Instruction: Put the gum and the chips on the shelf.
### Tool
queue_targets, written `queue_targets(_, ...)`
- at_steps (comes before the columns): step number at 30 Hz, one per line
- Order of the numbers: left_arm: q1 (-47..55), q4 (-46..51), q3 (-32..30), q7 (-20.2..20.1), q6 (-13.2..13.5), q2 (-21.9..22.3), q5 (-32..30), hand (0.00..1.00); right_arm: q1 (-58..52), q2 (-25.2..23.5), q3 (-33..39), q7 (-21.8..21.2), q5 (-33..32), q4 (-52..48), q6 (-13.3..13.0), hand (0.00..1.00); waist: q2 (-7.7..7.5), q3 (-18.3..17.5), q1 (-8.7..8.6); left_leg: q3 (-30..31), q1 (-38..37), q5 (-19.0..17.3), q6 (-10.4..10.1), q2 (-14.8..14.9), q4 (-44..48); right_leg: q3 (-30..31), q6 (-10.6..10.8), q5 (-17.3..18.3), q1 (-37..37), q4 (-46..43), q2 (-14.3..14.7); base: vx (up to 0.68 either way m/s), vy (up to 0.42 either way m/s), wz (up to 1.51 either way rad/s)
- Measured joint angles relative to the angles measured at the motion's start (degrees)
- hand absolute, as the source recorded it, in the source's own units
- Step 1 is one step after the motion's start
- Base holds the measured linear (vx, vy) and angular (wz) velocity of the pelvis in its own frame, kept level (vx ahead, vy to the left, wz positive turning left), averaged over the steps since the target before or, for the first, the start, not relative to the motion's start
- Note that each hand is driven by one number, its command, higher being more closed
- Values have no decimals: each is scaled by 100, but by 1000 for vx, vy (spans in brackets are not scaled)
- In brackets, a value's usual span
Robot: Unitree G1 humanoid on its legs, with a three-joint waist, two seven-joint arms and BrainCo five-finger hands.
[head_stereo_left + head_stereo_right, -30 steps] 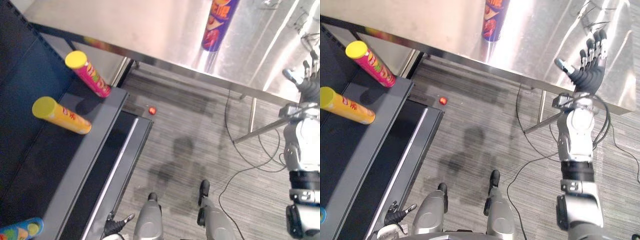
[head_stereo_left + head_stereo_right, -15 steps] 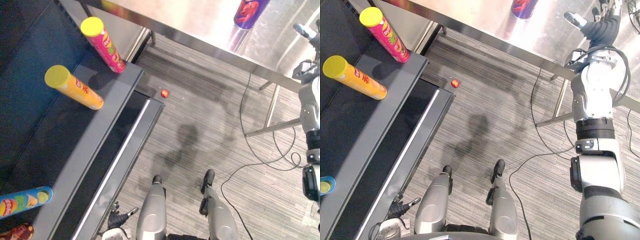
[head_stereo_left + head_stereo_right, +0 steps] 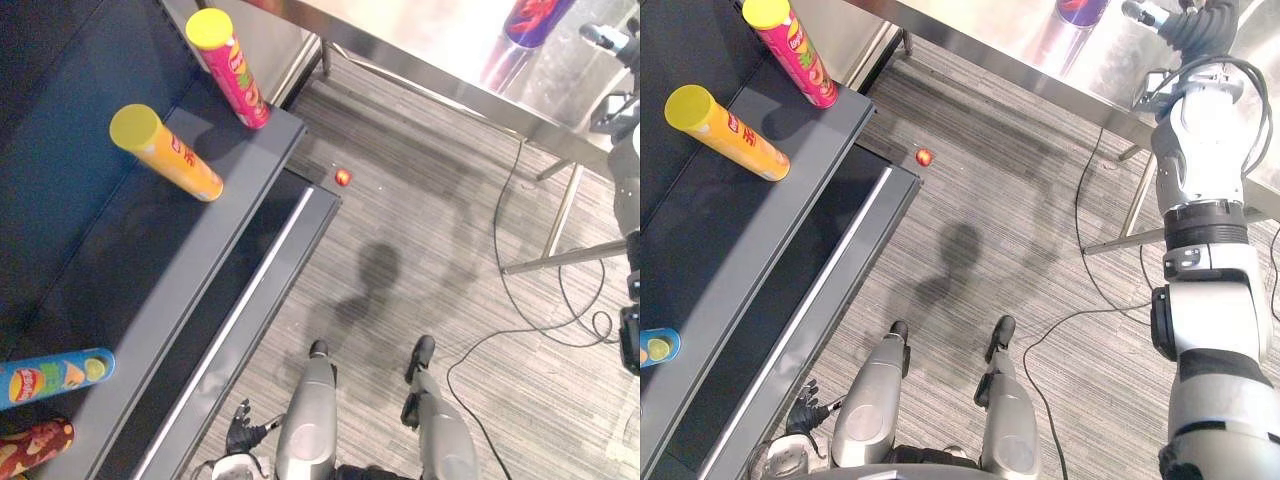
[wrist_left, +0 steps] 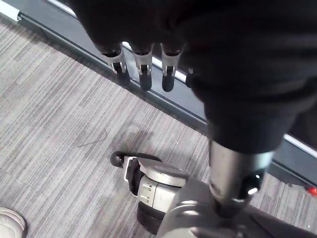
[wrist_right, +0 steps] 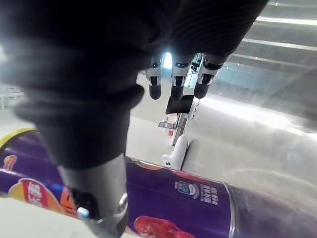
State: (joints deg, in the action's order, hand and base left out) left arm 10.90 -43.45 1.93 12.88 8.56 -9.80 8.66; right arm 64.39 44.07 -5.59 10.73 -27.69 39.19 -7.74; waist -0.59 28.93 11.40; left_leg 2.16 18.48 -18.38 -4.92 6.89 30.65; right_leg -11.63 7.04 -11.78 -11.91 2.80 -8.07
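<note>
The pink chip tube (image 3: 231,62) and yellow chip tube (image 3: 167,152) stand on the dark metal shelf (image 3: 120,300), but the tall purple chips tube (image 3: 1081,10) is not yet off the shiny steel bench (image 3: 420,40), with the right hand (image 3: 1205,25) near it, its fingers (image 5: 173,84) straight and empty, and the left hand (image 3: 243,437) hanging slack.

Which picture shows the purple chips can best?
The right wrist view: the purple chips can stretches across it, close up. Both eye views catch just one end of it at their top edge, on the steel table.

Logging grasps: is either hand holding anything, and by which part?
Nothing is held. The right hand hovers open by the purple chips can; the left hand hangs open.
</note>
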Motion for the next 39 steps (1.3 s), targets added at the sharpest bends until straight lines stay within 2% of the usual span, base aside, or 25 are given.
queue_targets(6, 0, -11, 28, -31, -1, -3, 14, 0, 227, 0, -181, 4, -4, 85, 7, 0, 4, 1, 15, -1, 0, 2, 1, 7, -2, -2, 0, 0, 0, -12, 0, 0, 0, 0)
queue_targets(14, 0, -15, 180, -27, -1, -11, 18, 0, 427, 0, -232, 26, -40, 230, 8, 0, 113, 55, 84, -2, 0, 31, -13, 15, -39, -11, -1, 1, -32, -45, 0, -9, 1, 0)
queue_targets(36, -1, -75, 549, 22, 20, -20, 21, 0, 1099, 163, -622, 319, -227, 756, 4, 0, 330, 103, 203, 221, 46, 411, -109, -49, -452, -307, -96, 69, -190, -210, -73, -20, -3, 6)
queue_targets(39, -5, -128, 715, 16, 59, -14, 21, 0, 1206, 241, -626, 378, -231, 908, -8, 0, 434, 97, 216, 332, 106, 450, -116, -90, -461, -408, -106, 76, -195, -225, -99, -11, 13, 17)
